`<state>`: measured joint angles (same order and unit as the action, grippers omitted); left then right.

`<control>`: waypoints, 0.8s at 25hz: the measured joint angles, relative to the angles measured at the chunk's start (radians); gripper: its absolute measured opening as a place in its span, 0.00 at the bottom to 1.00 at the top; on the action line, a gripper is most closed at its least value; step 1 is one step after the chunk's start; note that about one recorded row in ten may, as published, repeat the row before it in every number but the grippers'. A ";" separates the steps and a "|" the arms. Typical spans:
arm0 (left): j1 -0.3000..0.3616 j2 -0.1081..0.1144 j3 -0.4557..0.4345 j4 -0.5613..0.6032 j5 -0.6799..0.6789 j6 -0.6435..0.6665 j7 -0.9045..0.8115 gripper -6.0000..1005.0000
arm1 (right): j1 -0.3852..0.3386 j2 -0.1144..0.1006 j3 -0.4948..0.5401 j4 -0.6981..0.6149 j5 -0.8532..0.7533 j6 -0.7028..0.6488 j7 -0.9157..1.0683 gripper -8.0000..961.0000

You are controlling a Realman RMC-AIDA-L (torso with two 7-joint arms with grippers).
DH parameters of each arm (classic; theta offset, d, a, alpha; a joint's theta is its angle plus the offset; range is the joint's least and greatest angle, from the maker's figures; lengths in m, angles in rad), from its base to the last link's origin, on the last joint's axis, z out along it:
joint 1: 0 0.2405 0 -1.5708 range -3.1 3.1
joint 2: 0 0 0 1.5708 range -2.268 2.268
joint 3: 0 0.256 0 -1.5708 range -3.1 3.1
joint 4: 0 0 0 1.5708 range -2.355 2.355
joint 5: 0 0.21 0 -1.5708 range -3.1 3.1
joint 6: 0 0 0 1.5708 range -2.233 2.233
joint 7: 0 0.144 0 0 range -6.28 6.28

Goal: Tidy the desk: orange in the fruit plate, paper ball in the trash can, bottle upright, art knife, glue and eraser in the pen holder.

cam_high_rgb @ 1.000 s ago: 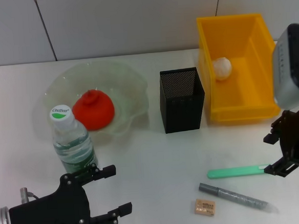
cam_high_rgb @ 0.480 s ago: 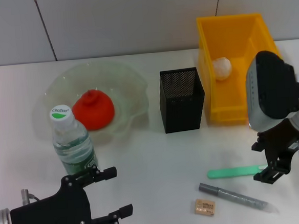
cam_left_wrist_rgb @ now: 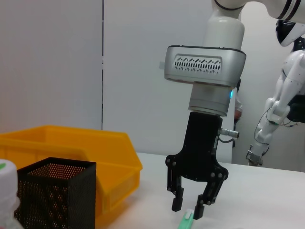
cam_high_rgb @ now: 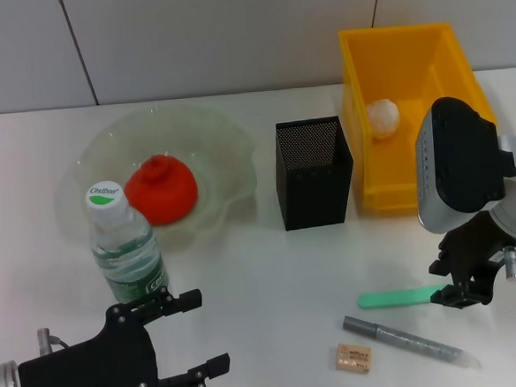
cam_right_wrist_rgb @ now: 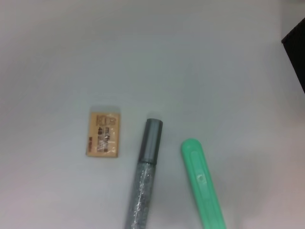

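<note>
The art knife (cam_high_rgb: 407, 297), green, lay at lower right on the white desk (cam_high_rgb: 272, 272) with the glue (cam_high_rgb: 405, 338) and eraser (cam_high_rgb: 353, 358), all outside the pen holder (cam_high_rgb: 313, 172). The right gripper (cam_high_rgb: 460, 287) hung spread over the knife's end. Orange (cam_high_rgb: 160, 190), paper ball (cam_high_rgb: 382, 117) and upright bottle (cam_high_rgb: 124, 247) looked done. The left gripper (cam_high_rgb: 197, 335) sat spread, lower left. Grey panelled wall (cam_high_rgb: 212, 37) behind.

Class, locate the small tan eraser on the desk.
In the head view, the small tan rectangular eraser lies on the robot's right, just left of the glittery silver glue pen.

Right gripper (cam_high_rgb: 455, 293) hangs low, apparently spread; left gripper (cam_high_rgb: 202, 339) spread, parked near.
</note>
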<state>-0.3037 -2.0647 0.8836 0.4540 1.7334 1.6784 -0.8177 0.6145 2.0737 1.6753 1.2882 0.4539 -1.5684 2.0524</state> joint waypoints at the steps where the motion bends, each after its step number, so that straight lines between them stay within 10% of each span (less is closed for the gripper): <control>1: 0.000 0.000 0.000 0.000 0.000 0.000 0.000 0.80 | 0.004 0.000 -0.001 -0.009 0.000 0.007 0.000 0.48; 20: 0.000 0.000 0.000 0.000 0.001 0.000 0.000 0.80 | 0.022 0.000 -0.029 -0.084 -0.008 0.050 0.000 0.36</control>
<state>-0.3038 -2.0648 0.8835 0.4540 1.7346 1.6780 -0.8176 0.6362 2.0740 1.6459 1.2042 0.4457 -1.5184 2.0524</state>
